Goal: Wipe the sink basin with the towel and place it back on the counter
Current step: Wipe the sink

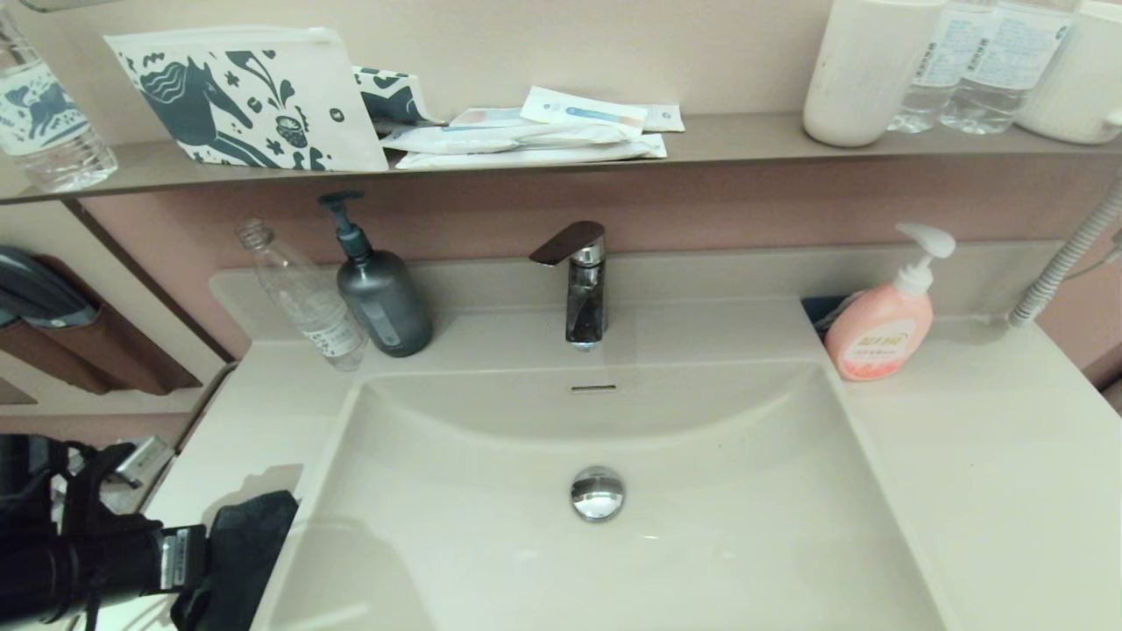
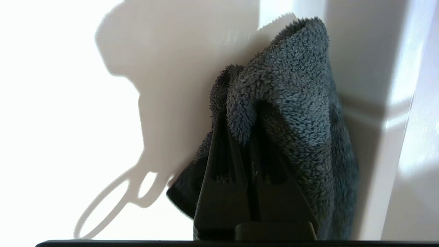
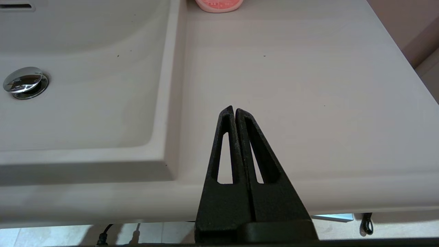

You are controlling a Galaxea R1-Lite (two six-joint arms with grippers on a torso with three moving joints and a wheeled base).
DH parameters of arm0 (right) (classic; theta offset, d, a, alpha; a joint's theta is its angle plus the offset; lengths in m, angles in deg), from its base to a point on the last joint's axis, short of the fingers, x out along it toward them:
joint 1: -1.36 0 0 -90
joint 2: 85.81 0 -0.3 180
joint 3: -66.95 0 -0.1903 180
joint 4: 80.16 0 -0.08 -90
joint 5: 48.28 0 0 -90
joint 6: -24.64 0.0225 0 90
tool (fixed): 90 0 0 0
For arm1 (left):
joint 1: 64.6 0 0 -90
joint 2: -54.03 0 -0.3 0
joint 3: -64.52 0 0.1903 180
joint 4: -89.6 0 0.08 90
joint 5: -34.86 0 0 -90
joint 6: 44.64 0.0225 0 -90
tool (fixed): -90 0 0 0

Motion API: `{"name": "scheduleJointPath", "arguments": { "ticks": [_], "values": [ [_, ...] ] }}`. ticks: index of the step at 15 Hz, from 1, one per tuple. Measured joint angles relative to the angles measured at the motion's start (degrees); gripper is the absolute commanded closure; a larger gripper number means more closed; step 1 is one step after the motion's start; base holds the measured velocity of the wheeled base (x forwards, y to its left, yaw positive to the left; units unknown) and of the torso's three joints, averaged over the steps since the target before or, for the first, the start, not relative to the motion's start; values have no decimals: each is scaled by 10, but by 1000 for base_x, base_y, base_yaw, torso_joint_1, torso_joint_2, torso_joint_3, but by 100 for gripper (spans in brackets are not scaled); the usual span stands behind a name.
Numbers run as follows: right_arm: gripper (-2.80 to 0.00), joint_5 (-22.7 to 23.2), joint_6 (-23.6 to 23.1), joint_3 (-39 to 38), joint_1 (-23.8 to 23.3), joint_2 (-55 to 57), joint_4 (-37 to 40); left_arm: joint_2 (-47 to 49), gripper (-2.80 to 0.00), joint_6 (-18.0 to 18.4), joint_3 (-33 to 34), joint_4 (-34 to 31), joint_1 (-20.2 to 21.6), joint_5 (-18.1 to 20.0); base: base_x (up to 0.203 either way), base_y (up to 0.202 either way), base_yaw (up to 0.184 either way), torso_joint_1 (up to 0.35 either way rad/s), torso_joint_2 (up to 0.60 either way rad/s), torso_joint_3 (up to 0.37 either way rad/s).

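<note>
The off-white sink basin (image 1: 491, 526) fills the middle of the head view, with its chrome drain plug (image 1: 597, 492) and a slit overflow hole (image 1: 593, 387). My left gripper (image 2: 240, 118) is shut on the dark grey towel (image 2: 298, 103), which hangs bunched from its fingers over the counter (image 1: 254, 421) beside the basin's left rim. In the head view the towel (image 1: 250, 548) shows at the lower left, at the end of the left arm. My right gripper (image 3: 234, 109) is shut and empty, parked over the counter's (image 3: 291, 85) front right part.
A clear bottle (image 1: 307, 298) and a dark pump bottle (image 1: 377, 289) stand at the back left. The faucet (image 1: 581, 294) rises behind the basin. A pink soap dispenser (image 1: 881, 329) stands at the back right. A shelf (image 1: 745, 140) above carries a pouch, packets, cups and bottles.
</note>
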Motion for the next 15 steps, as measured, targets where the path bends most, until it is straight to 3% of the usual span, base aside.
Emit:
{"name": "scheduleJointPath", "arguments": {
  "ticks": [8, 15],
  "values": [
    [0, 0, 0, 0, 0, 0, 0, -29, 0, 66, -17, 1, 45, -16, 0, 0, 0, 0, 0, 0],
    [0, 0, 0, 0, 0, 0, 0, -21, 0, 66, -93, 2, -1, -21, 0, 0, 0, 0, 0, 0]
  ]
}}
